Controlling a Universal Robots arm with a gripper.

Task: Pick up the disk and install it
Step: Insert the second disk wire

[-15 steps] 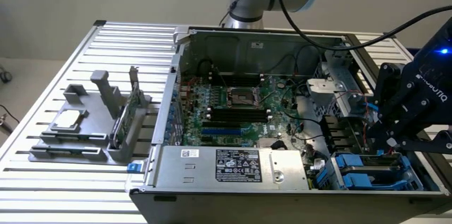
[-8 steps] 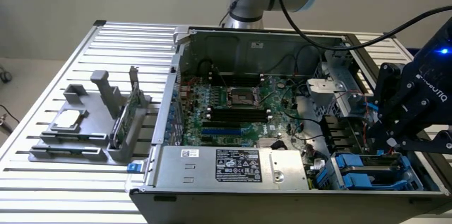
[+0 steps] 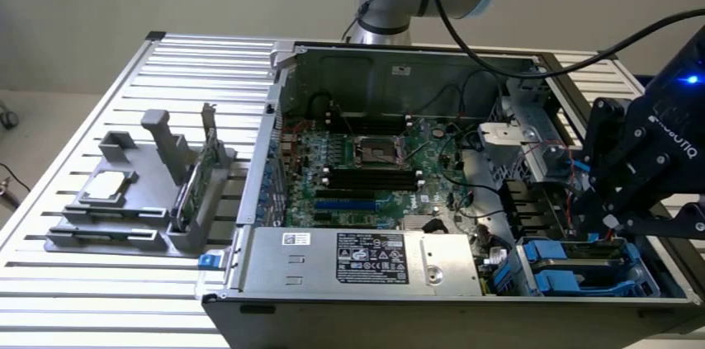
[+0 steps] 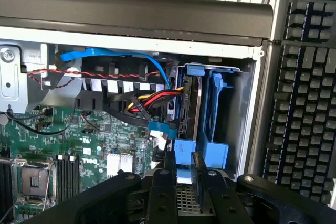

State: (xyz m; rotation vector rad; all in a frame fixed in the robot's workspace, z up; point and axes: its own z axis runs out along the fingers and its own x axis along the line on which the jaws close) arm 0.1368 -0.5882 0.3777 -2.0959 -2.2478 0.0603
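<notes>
An open computer case [image 3: 385, 60] is laid on a slatted table [image 3: 99, 118], with a motherboard [image 3: 364, 176] and a power supply [image 3: 364, 260] held inside. In its corner bay [image 3: 650, 271], the disk [image 4: 190, 109] is seated on edge between blue rails [image 4: 216, 111]. The gripper [image 4: 184, 169] is lowered over the bay, jaws narrowly parted around a blue rail tab [image 4: 184, 153]; whether it is pinched cannot be told.

A grey holder [image 3: 132, 200] on the table carries a silver chip [image 3: 107, 186] and a green card [image 3: 193, 188].

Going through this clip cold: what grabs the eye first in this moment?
The open computer case, its green motherboard exposed, dominates the slatted table. At the exterior view's right, the black end effector hangs over the blue drive bay in the case's near corner, where the disk stands on edge between blue rails.
</notes>
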